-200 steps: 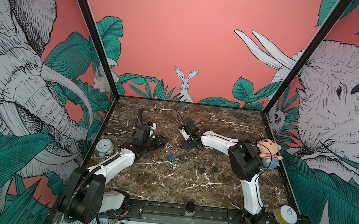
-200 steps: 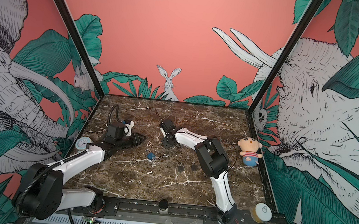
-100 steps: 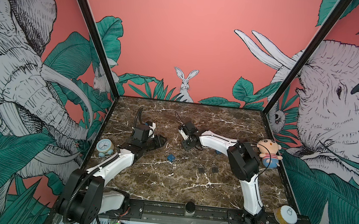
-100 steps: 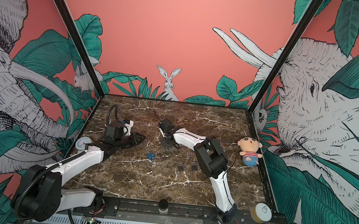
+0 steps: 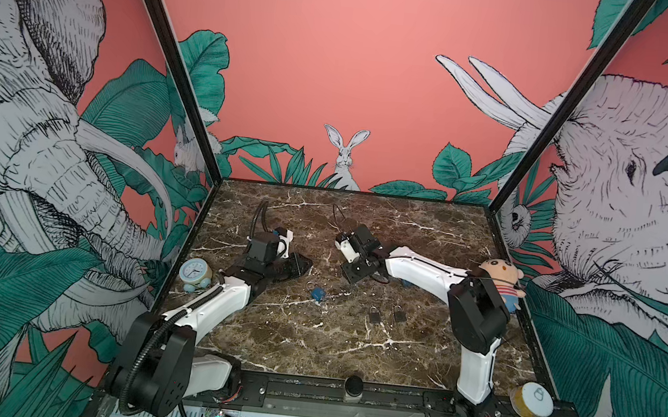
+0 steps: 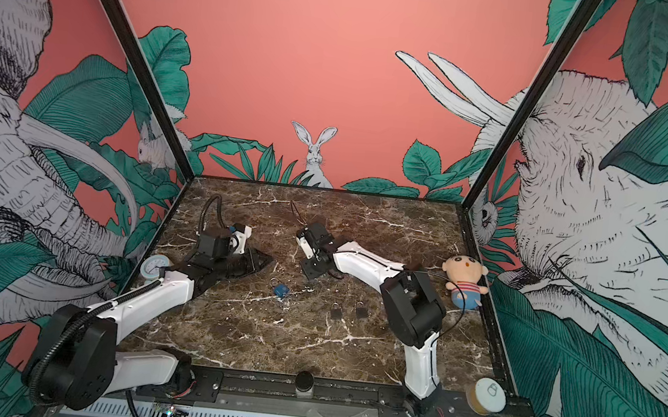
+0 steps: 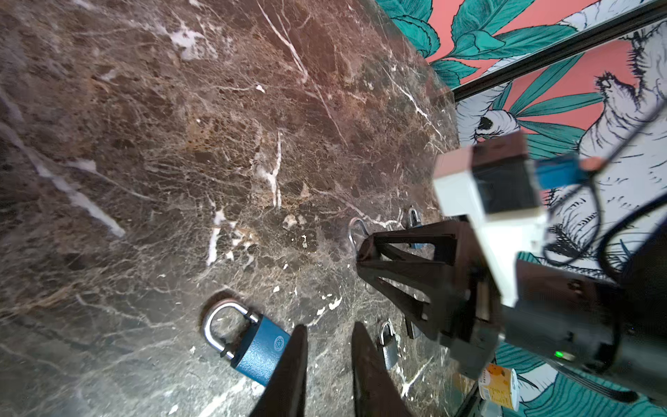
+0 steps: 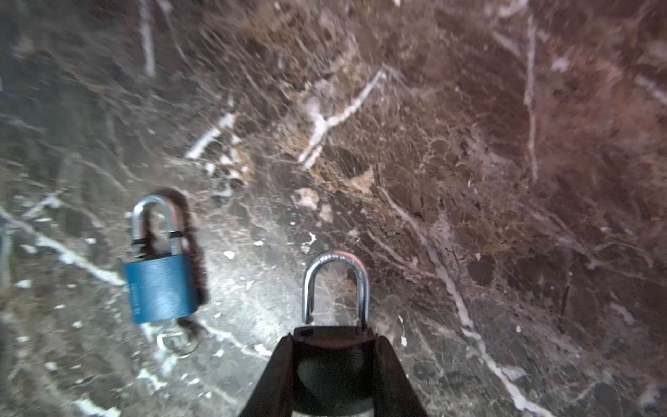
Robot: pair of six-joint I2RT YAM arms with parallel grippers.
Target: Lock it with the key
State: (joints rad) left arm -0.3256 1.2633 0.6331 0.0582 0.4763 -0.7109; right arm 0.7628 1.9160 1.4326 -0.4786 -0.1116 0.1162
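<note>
Table: brown marble with white veins
Left arm: white and black, reaches from 7 o'clock toward the centre
Right arm: rises at 5 o'clock, bends near 3 o'clock, reaches back to the centre
Plush doll: at the 3 o'clock edge, just behind the right arm's elbow
Alarm clock: pale blue, at the 9 o'clock edge
Yellow can: white lid, at the 5 o'clock corner
Left gripper: low over the marble; fingers a little apart, only bare marble shows between them
Right gripper: near the centre, clenched on the dark body of a padlock
Held padlock: silver shackle sticks out in front of the gripper; if it is snapped in, I cannot tell
Blue padlock: lies flat, at 5 o'clock of the left gripper and 8 o'clock of the right one, apart from both
Two dark padlocks: side by side, at 5 o'clock of the right gripper, apart from it
Metal ring: at the bottom of the blue padlock; the key itself is too blurred to tell
</note>
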